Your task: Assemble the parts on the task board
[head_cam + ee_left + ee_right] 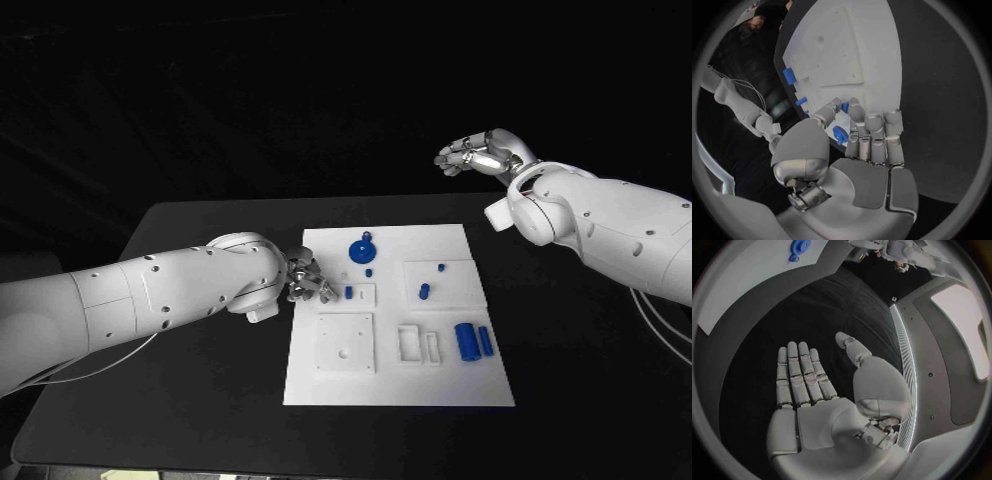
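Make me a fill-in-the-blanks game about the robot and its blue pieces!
1. The small parts on the task board are coloured ____.
2. The hand at the board's edge, beside the small part, is the robot's ____ hand.
3. The right hand has its fingers spread flat, holding nothing, so it is ____.
4. The table under the board is coloured ____.

Missing words: blue; left; open; black
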Available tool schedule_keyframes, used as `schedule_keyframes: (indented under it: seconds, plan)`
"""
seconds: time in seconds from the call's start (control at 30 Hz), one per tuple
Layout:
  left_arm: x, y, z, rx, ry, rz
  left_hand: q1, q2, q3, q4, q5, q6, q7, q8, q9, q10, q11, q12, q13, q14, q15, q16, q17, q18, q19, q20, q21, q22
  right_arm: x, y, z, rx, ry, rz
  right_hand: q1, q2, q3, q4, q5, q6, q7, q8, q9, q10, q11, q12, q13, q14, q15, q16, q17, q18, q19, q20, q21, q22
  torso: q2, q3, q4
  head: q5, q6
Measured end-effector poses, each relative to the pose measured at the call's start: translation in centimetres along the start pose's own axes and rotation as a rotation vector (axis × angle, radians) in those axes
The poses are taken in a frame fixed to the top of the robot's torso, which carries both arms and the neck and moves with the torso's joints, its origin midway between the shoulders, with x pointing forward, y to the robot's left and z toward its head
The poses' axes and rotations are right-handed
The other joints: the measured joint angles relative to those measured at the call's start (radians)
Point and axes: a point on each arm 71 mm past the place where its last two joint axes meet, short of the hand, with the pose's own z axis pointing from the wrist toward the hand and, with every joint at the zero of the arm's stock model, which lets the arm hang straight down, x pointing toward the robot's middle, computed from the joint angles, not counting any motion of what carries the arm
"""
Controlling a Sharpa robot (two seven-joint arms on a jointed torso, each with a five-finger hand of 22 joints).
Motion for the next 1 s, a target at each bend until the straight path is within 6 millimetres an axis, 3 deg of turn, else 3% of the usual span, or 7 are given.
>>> schedule_keyframes:
  seconds: [0.3, 0.6, 0.83, 1.0]
  plan:
    - [0.0, -0.01, 0.04, 0.001, -0.003, 0.0, -0.006, 0.019, 0.003, -0.003, 0.0, 0.0, 0.0, -0.009, 0.0, 0.0, 0.0, 0.0, -0.003, 0.0, 0.0, 0.0, -0.003, 0.0, 0.0, 0.0, 0.0, 0.0, 0.05, 0.03, 0.02, -0.001, 0.001, 0.0, 0.0, 0.0, 0.0, 0.0, 0.0, 0.0, 0.0, 0.0, -0.001, 0.0, 0.0, 0.0, -0.001, 0.0, 0.0, 0.0, -0.001, 0.0, 0.0, 0.0, 0.0, 0.0, 0.0, 0.0004, -0.0003, 0.0, 0.003]
    - [0.0, -0.14, 0.13, 0.002, -0.002, 0.0, -0.026, 0.043, 0.005, 0.02, 0.006, -0.001, 0.001, -0.012, 0.0, 0.0, 0.0, 0.0, -0.005, 0.0, 0.0, 0.0, -0.004, 0.0, 0.0, 0.0, 0.0, 0.0, 0.1, 0.05, 0.04, -0.001, 0.002, 0.001, 0.0, 0.0, 0.0, 0.0, 0.0, 0.0, 0.0, 0.0, -0.001, 0.0, 0.0, 0.0, -0.001, 0.0, 0.0, 0.0, -0.001, 0.0, 0.0, 0.0, 0.0, 0.0, 0.0, 0.0002, -0.0004, 0.001, 0.003]
    - [0.0, -0.04, 0.05, 0.004, 0.004, -0.012, -0.03, 0.082, 0.012, -0.013, 0.115, -0.006, -0.001, -0.028, 0.0, -0.006, 0.006, 0.005, -0.007, -0.002, 0.006, 0.004, -0.005, 0.0, 0.0, 0.0, 0.0, 0.008, 0.06, 0.01, 0.03, 0.0, 0.003, 0.001, 0.0, 0.0, 0.0, 0.0, 0.0, 0.0, 0.0, 0.0, -0.002, 0.0, 0.0, 0.0, -0.002, 0.0, 0.0, 0.0, -0.001, 0.0, 0.0, 0.0, 0.0, 0.0, 0.0, -0.0003, -0.0004, 0.0, 0.001]
    - [0.03, -0.01, 0.02, 0.007, 0.01, -0.02, -0.038, 0.11, 0.017, -0.034, 0.157, -0.009, 0.002, -0.032, 0.0, -0.008, 0.008, 0.005, -0.008, -0.002, 0.01, 0.004, -0.005, 0.0, 0.0, 0.0, 0.0, 0.01, 0.06, 0.0, 0.03, 0.001, 0.004, 0.001, 0.0, 0.0, 0.0, 0.0, 0.0, 0.0, 0.0, 0.0, -0.002, 0.0, 0.0, 0.0, -0.002, 0.0, 0.0, 0.0, -0.001, 0.0, 0.0, 0.0, 0.0, 0.001, 0.0, -0.0002, -0.0004, -0.001, 0.002]
